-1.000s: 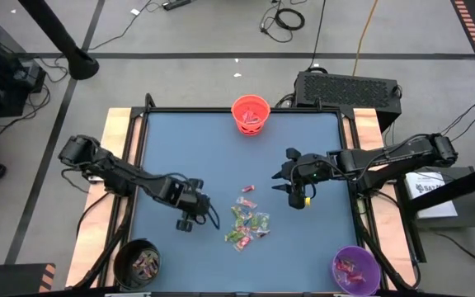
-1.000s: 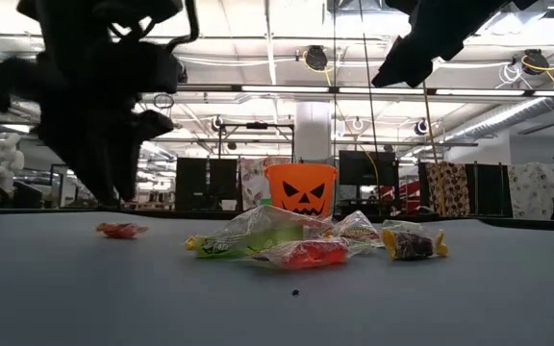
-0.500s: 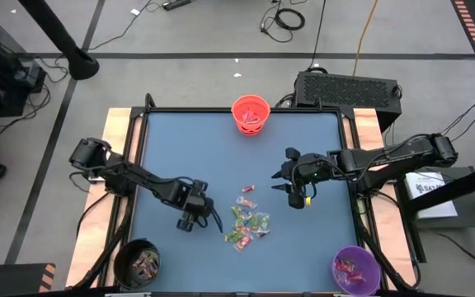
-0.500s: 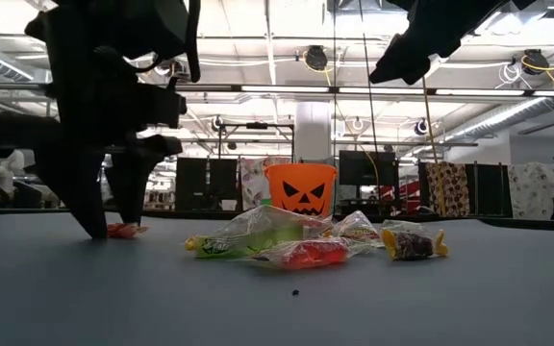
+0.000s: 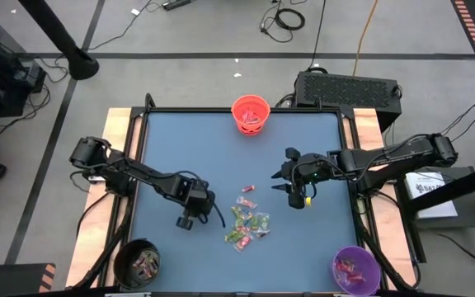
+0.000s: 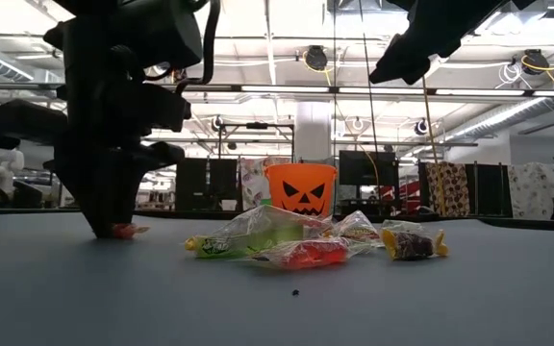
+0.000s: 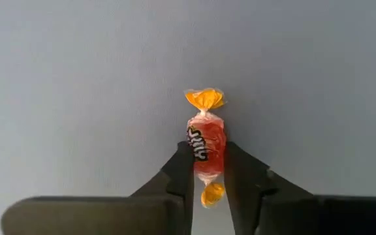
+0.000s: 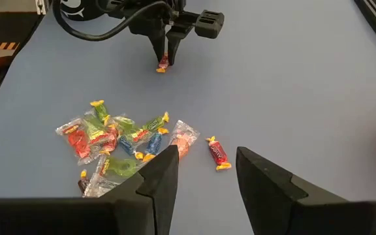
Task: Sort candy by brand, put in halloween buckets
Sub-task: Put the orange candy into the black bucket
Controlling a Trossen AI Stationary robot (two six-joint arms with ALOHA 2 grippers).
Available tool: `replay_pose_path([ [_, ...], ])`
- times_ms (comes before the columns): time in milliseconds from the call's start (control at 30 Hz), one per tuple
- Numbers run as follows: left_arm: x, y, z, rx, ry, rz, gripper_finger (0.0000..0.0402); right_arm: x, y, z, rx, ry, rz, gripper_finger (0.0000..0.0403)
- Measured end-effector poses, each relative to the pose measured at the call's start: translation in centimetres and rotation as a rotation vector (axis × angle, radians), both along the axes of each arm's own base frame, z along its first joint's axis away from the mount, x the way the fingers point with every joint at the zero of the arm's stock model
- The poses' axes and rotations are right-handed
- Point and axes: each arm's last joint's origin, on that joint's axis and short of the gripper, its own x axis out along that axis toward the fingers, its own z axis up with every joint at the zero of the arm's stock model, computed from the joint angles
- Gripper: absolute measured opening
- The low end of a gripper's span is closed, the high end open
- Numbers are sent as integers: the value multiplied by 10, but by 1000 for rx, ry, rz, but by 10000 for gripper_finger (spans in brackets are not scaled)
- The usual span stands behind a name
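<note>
Left claw (image 7: 209,171) down on the blue tabletop (image 5: 180,140) now, lower than a second ago, fingers drawn in from wide and clamped on a lone red candy (image 7: 207,146) with orange twisted ends. Black lettering on the wrapper, partly covered, too little to read for sure. From table height, same claw (image 6: 113,229) planted right on that sweet (image 6: 123,231), off to the side of the main heap.

Heap of candy (image 5: 249,223) unchanged mid-tabletop: green, red, blue and clear wrappers bunched together (image 8: 119,145), one red piece (image 8: 217,154) just apart from it.

Right claw (image 8: 204,173) hanging above the tabletop exactly where it was, fingers apart, grasping nothing.

Orange bucket (image 5: 251,114) at the far edge, jack-o'-lantern face showing (image 6: 300,190); black bucket (image 5: 137,261) and purple bucket (image 5: 355,270) at the near corners, sweets inside each.
</note>
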Motion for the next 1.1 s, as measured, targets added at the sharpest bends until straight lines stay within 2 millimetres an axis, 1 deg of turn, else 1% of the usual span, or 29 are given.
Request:
replay_pose_path([
  [167, -4, 2, 11, 20, -37, 11, 59, 0, 0, 0, 0, 0, 0, 146],
  [300, -8, 4, 34, 32, -132, 23, 57, 0, 0, 0, 0, 1, 0, 146],
  [400, -15, 7, 57, 54, -232, 41, 56, 0, 0, 0, 0, 1, 0, 146],
  [600, -30, 12, 113, 161, -518, 97, 56, 0, 0, 0, -6, 0, 5, 146],
  [733, -38, 16, 147, 207, -747, 188, 55, 0, 0, 0, -6, 0, 5, 146],
  [833, -42, 18, 165, 213, -897, 262, 55, 0, 0, 0, -6, -1, 5, 146],
  [933, -41, 19, 179, 187, -1015, 306, 55, 0, 0, 0, -6, -2, 5, 146],
  [1100, -39, 20, 186, 124, -1094, 421, 55, 0, 0, 0, -6, -2, 5, 146],
])
